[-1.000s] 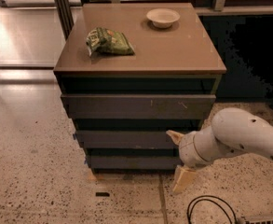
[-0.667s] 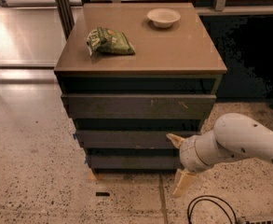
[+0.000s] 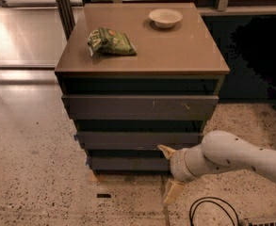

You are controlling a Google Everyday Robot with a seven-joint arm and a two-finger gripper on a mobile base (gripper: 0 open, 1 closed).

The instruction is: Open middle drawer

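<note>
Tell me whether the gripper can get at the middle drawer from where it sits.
Probably yes. The gripper is low in front of the cabinet, open, its upper finger right at the lower edge of the middle drawer, with nothing between them. Whether it touches is unclear.

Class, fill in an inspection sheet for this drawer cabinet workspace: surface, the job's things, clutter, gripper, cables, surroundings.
Surface: tan cabinet top, flat, carrying two items.
Job's things: middle drawer, dark front with a blue tag at its left end in view; its inside does not show.
Clutter: green snack bag and white bowl on the top; small dark scrap on the floor.
Gripper: gripper low at the cabinet's front right, jaws open, upper finger by the middle drawer's lower edge.
Cables: black cable looped on the floor below the arm.
Surroundings: speckled floor; dark area to the right.
</note>
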